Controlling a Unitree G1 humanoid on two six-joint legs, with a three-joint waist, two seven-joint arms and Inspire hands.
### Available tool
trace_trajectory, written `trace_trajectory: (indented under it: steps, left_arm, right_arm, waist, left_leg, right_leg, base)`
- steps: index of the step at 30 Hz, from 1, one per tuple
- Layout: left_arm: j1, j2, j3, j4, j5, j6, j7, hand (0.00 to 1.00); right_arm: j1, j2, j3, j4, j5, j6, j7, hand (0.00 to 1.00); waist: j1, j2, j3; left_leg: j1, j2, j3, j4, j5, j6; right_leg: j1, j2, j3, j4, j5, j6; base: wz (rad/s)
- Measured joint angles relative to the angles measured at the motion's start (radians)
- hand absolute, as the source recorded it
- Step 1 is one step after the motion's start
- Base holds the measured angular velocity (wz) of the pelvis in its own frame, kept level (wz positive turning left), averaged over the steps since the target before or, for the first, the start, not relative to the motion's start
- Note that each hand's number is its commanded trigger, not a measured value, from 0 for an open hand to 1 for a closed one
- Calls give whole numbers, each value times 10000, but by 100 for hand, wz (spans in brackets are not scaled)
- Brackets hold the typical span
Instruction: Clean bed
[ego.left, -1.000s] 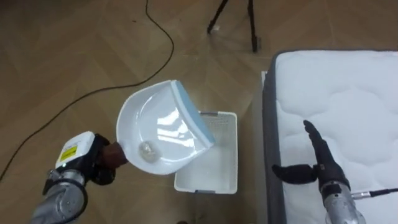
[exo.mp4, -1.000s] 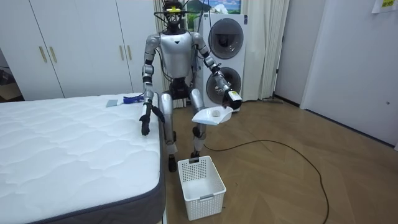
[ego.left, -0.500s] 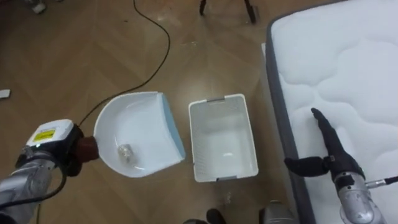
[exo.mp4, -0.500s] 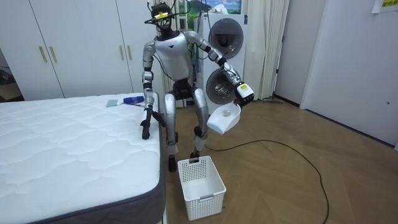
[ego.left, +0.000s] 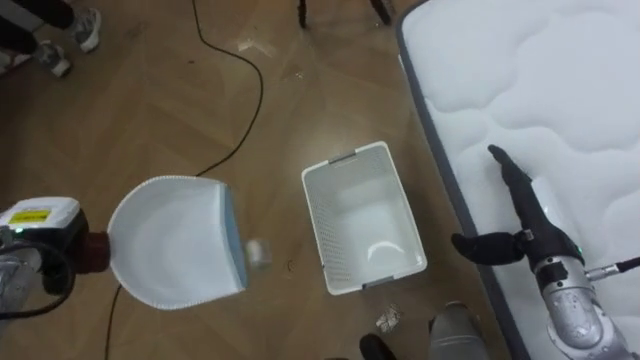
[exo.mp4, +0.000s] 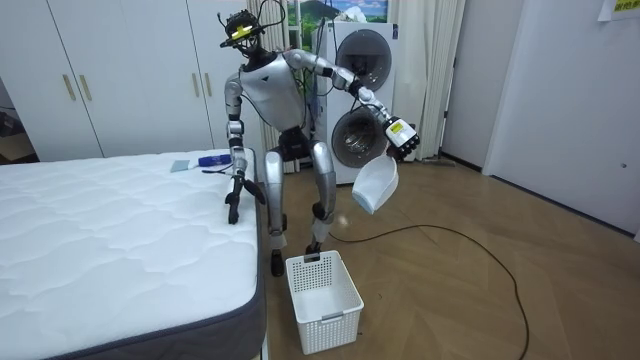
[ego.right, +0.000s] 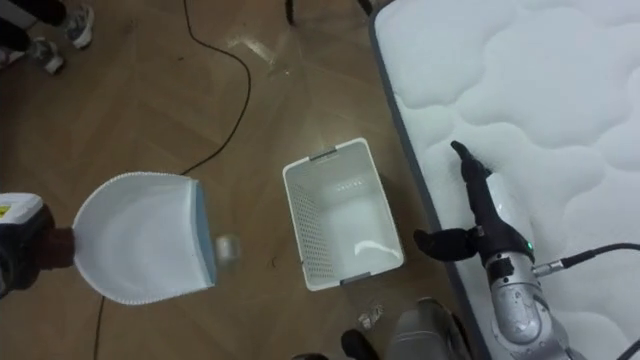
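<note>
The bed (ego.left: 520, 90) looks bare in the left eye view. The left hand (ego.left: 50, 265), clamped on a tipped dustpan (ego.left: 175, 240), holds it beside the basket (ego.left: 365, 215), and a scrap (ego.left: 257, 250) shows just off its lip, outside the basket. The right hand (ego.left: 530, 240) hangs straight-fingered over the mattress edge. In the room view, small blue things (exo.mp4: 205, 160) lie at the bed's far edge. The right eye view agrees with the left, so the emptying seems to have missed.

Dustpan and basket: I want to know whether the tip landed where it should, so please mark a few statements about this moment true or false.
1. The left hand holds the dustpan. True.
2. The small clear scrap lies inside the basket. False: it is beside the dustpan's blue lip, over the floor to the left of the basket.
3. The right hand is curled round the basket's rim. False: its fingers are straight and it hangs over the edge of the bed.
4. The basket stands on the floor beside the bed. True.
</note>
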Motion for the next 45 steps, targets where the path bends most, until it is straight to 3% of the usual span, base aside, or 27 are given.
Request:
trace_trajectory:
  steps: [4,17,24,28,33,35,39,41,42,45]
  left_arm:
    - [-125,12,7,-52,10,145,-3,100]
    - [-640,72,14,-46,100,197,307,100]
    - [-669,72,14,-226,70,196,497,100]
    - [-618,60,12,-663,57,195,577,100]
    - [-575,-3,20,-1671,76,172,757,100]
    - [-332,-30,32,-2215,60,114,1031,100]
    - [-40,-198,32,-2691,-176,40,1157,100]
    - [372,-404,82,-2875,-506,-99,1160,100]
    - [484,-444,165,-2923,-552,-174,1159,100]
    - [1094,-557,790,-3454,-906,-440,1147,100]
  right_arm:
    - [8,-11,-43,-117,-19,-7,-10,0]
    - [5,2,-38,-113,32,-115,-117,0]
    - [-10,-16,-49,-21,29,-152,-123,0]
    - [87,-11,-43,-59,27,-241,-236,0]
    - [234,56,-39,168,3,-416,-352,0]
    - [313,124,-31,339,-2,-504,-335,0]
    - [369,233,-36,516,29,-449,-446,0]
    - [326,504,-58,906,27,-444,-567,0]
    - [317,546,-59,959,26,-437,-582,0]
    - [409,578,-108,988,17,-428,-513,0]
  waist:
    - [-4,162,5]
    - [-132,386,63]
    - [-130,337,111]
    - [-151,227,154]
    - [-107,-79,129]
    - [-91,-286,117]
    - [-29,-412,107]
    - [57,-463,103]
    - [65,-470,100]
    - [369,-618,34]
  left_leg:
    - [-6,-2,70,-34,0,-1]
    - [95,3,112,-83,0,-2]
    - [167,21,122,-123,-1,-4]
    - [153,-13,104,-230,12,0]
    - [175,-10,84,-204,12,-4]
    - [254,-7,28,-206,13,-5]
    - [356,30,-100,-184,12,-7]
    - [601,153,-156,-159,7,-15]
    - [630,174,-209,-147,2,-25]
    - [665,93,-969,-72,-150,-283]
  right_leg:
    - [-65,6,69,10,-1,1]
    - [61,30,97,-34,-3,6]
    - [161,57,79,-114,-27,23]
    - [172,9,-20,-212,-23,29]
    - [276,-11,-137,-337,-19,26]
    - [395,-6,-166,-394,-19,26]
    - [650,52,-248,-582,-11,19]
    - [1028,189,-291,-832,84,-10]
    - [1098,215,-325,-913,96,-22]
    - [1066,398,-161,-951,162,-45]
  base:
    - [-3]
    - [0]
    - [0]
    - [5]
    - [5]
    - [0]
    - [6]
    - [-9]
    - [-10]
    - [-32]
